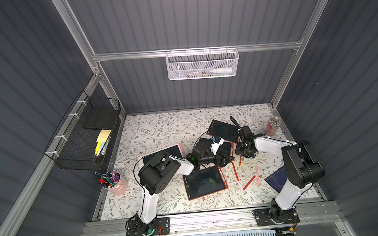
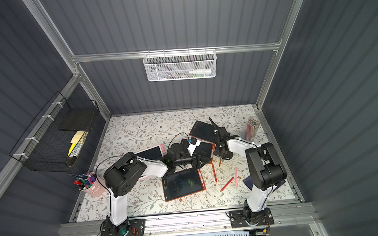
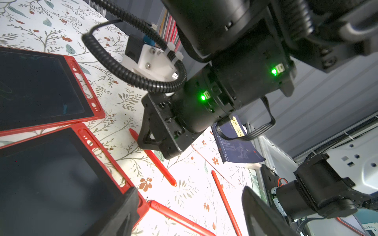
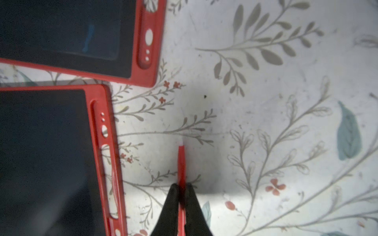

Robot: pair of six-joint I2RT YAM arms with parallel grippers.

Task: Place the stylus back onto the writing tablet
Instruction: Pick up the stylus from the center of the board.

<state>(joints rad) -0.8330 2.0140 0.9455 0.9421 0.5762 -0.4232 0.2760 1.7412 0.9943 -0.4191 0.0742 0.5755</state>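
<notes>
stylus (image 4: 181,163) in right fingers (image 4: 170,206), tail cropped

- Both top views hang high above the worktop (image 1: 157,134), over its front edge where the arm bases (image 1: 147,226) are bolted. They look steeply down and forward, taking in the whole worktop and the walls (image 1: 200,21) round it.
- They share nearly everything, shifted slightly sideways.
- The left wrist view sits low and close over the worktop's middle, tilted, looking across it at the right arm (image 3: 235,85).
- The right wrist view looks almost straight down at the worktop from very near, past the right hand (image 4: 181,187).
- Both wrist views share two red tablets (image 3: 47,90).
</notes>
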